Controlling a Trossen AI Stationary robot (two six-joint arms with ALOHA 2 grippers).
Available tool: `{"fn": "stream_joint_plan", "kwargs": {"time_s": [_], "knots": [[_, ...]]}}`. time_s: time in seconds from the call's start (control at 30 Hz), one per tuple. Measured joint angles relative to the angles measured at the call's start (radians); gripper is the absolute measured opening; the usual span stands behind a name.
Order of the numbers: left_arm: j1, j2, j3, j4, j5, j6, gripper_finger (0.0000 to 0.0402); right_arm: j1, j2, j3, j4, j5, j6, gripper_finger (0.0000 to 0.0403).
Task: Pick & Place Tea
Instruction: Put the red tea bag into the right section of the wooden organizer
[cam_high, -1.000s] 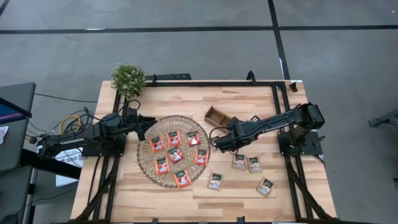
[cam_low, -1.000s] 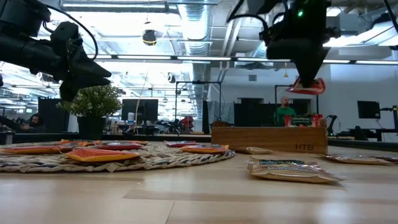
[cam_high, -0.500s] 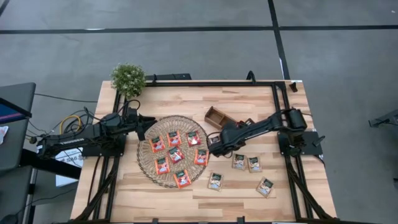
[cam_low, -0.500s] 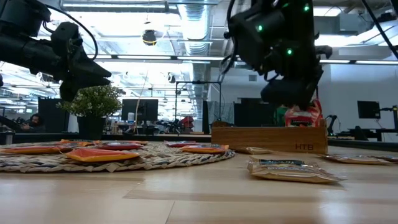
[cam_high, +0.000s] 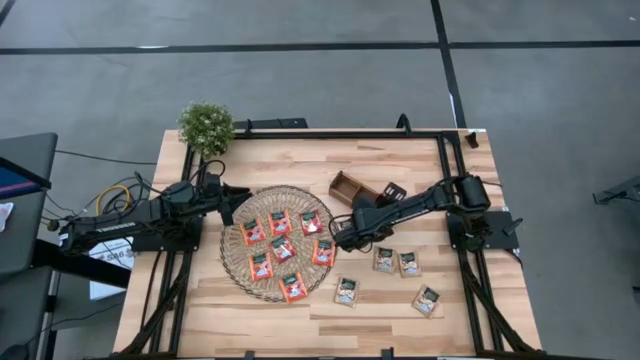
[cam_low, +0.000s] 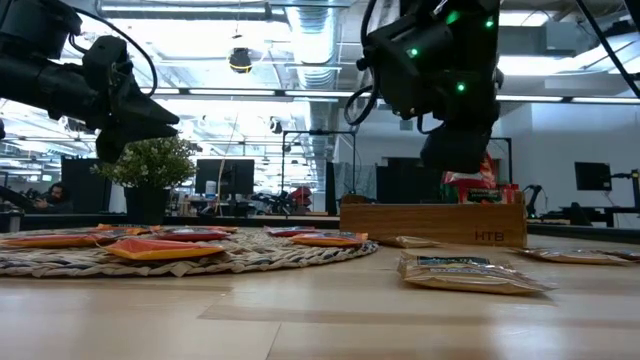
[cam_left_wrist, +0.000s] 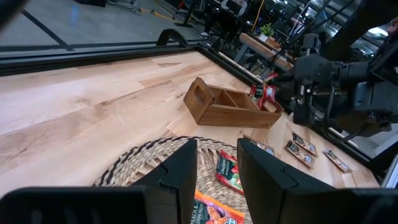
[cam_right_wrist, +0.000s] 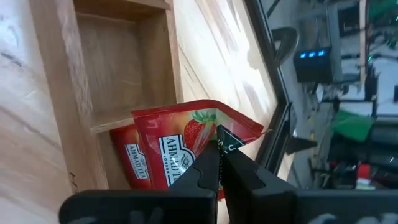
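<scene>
One red tea sachet (cam_right_wrist: 180, 152) sits pinched in my right gripper (cam_right_wrist: 219, 163), above the wooden tray's (cam_right_wrist: 112, 68) end compartment. My left gripper (cam_left_wrist: 214, 165) hovers half-open, empty, over the wicker mat (cam_high: 235, 262).

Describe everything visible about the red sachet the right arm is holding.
The glossy red square tea sachet shows a strawberry picture and white lettering. The right gripper has its jaws shut on its upper edge, bending it slightly. It hangs upright, above an end compartment of the brown wooden compartment tray, over another red sachet.
</scene>
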Motion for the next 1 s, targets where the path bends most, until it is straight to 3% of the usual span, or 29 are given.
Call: {"fn": "stream_joint_plan", "kwargs": {"time_s": [0.23, 1.0], "knots": [[0.0, 0.0, 0.0, 0.0, 0.0, -0.003, 0.0105, 0.03, 0.0, 0.0, -0.006, 0.007, -0.079, 0.0001], [0.0, 0.0, 0.0, 0.0, 0.0, -0.005, 0.0105, 0.064, -0.001, -0.06, -0.02, -0.102, -0.046, 0.0001]]}}
